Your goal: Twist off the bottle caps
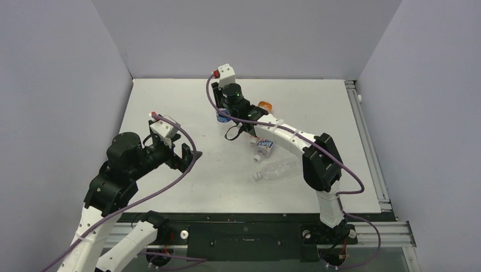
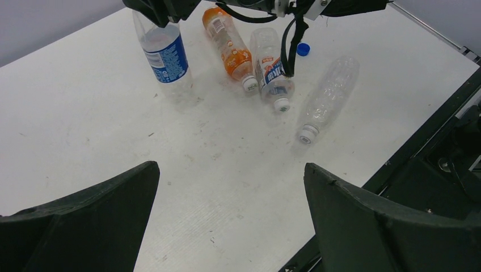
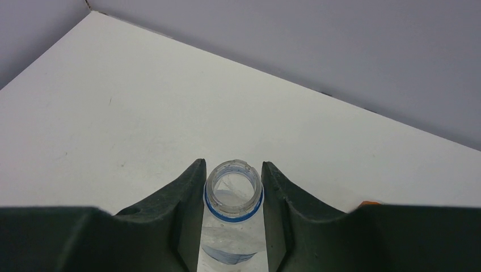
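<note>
**Cap off, three to go:** The right gripper point(image 3: 232, 167) pinches the neck of the upright Pepsi bottle point(image 2: 164, 56) toward the far middle of the table point(image 1: 170, 102). Its jaws are drawn in narrow on either side of the blue collar ring. The bottle's mouth stands open, and a blue cap point(image 2: 303, 49) lies loose on the table close to the other bottles.

The left gripper point(image 2: 230, 170) hovers empty over the near left of the table, jaws spread wide.

Three bottles lie on their sides to the right of the Pepsi bottle and nearer than it. They are the orange bottle point(image 2: 230, 48), the short bottle point(image 2: 272, 71) with a blue-white label just beside it, and the plain bottle point(image 2: 332, 90) nearest of all. Each wears a white cap point(image 2: 308, 134).

All three look thin-walled and light, so they are likely to roll away or dent under a hard squeeze, and the clear plastic is probably slick. The firmest hold is probably the stiff neck just below the cap. Alternatively, one gripper could pin the body gently while the other takes the small cap by its sides.
</note>
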You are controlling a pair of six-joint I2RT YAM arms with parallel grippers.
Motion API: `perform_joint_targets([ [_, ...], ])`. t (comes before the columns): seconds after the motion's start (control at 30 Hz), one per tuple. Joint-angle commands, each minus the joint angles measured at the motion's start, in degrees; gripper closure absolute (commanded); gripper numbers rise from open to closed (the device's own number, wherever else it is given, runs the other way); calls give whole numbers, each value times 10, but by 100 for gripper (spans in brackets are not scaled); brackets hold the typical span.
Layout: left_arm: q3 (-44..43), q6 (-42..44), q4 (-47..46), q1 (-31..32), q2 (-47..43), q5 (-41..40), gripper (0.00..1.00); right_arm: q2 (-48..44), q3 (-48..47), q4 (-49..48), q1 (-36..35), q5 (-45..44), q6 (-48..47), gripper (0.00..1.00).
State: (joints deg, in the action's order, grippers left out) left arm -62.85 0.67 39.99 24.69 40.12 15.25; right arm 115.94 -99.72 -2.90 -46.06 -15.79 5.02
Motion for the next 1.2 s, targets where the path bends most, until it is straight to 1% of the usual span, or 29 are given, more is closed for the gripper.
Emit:
perform_joint_targets([
  [0.0, -16, 15, -8, -3, -4, 34, 3, -8, 9, -102, -3, -44, -4, 100],
  [0.23, -6, 10, -27, -3, -2, 38, 3, -7, 53, -128, -24, -72, -19, 100],
  [0.43, -4, 2, -30, -3, -14, 38, 3, -6, 70, -132, -32, -77, -22, 100],
  [0.5, -2, 1, -30, -2, -18, 38, 3, -7, 75, -131, -33, -75, -23, 98],
  [0.57, 0, 1, -33, -2, -19, 36, 3, -10, 81, -131, -33, -71, -23, 92],
  [0.6, 0, 0, -34, -3, -18, 36, 3, -11, 86, -131, -33, -69, -22, 85],
  [0.63, -1, 0, -35, -3, -18, 37, 3, -13, 89, -132, -33, -68, -20, 82],
  [0.67, -3, 0, -36, -3, -17, 38, 3, -15, 94, -133, -32, -65, -18, 76],
  [0.8, -3, -1, -36, -2, -17, 48, 4, -24, 104, -135, -29, -54, -6, 62],
  [0.83, -3, -2, -37, -2, -18, 52, 3, -27, 105, -136, -29, -52, -4, 60],
  [0.9, -3, -3, -39, -3, -20, 57, 3, -29, 104, -132, -29, -48, -5, 53],
  [0.97, -5, -3, -41, -3, -19, 58, 3, -29, 101, -126, -29, -45, -6, 50],
  [1.03, -7, -3, -42, -3, -17, 58, 3, -30, 96, -121, -28, -41, -8, 41],
  [1.07, -7, -3, -43, -3, -18, 57, 3, -30, 95, -118, -29, -41, -9, 38],
  [1.17, -6, -19, -46, -3, -21, 53, 3, -33, 89, -112, -30, -42, -6, 23],
])
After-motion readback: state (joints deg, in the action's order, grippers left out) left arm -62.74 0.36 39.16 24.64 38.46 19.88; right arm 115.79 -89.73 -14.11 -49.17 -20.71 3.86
